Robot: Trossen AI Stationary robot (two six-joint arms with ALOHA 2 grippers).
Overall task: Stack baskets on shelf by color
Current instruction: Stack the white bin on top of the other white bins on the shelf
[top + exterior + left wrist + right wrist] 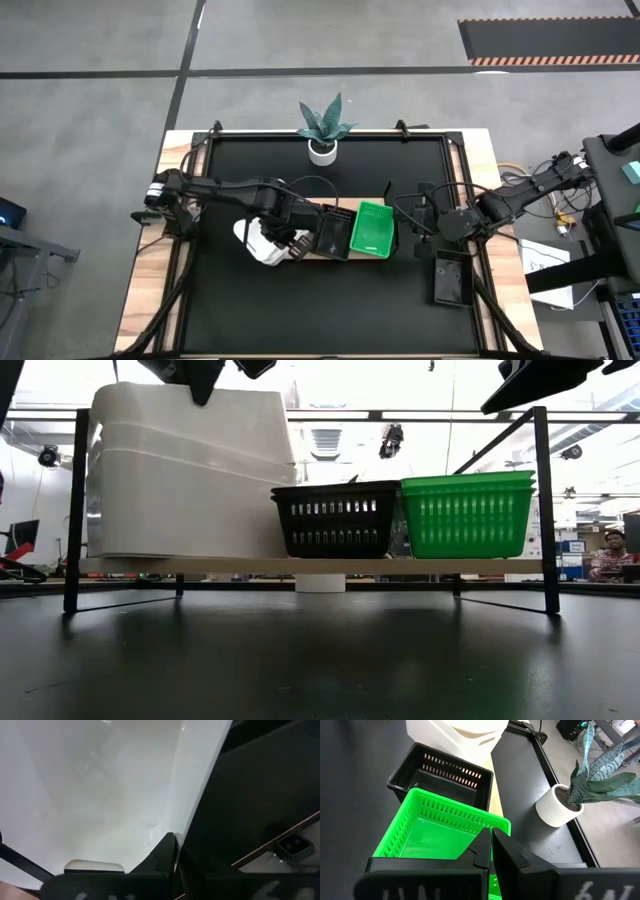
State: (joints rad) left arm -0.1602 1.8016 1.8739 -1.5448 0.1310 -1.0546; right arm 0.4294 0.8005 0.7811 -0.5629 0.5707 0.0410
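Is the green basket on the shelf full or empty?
Empty: the right wrist view looks into the green basket and shows only its bare bottom. It stands upright on the shelf.

An open lab hall: grey concrete floor [90, 40], hazard-striped mat [545, 40], monitors [20, 535] behind.

On the wooden shelf [300, 565] I see white baskets [190, 470] stacked left, a black basket [337, 518] centre, green baskets [467, 513] right.

Grey concrete floor [100, 40] surrounds the desk [140, 310]. Hazard-striped mat [550, 40] at 1 o'clock. Bright ceiling lighting [330, 385] overhead.
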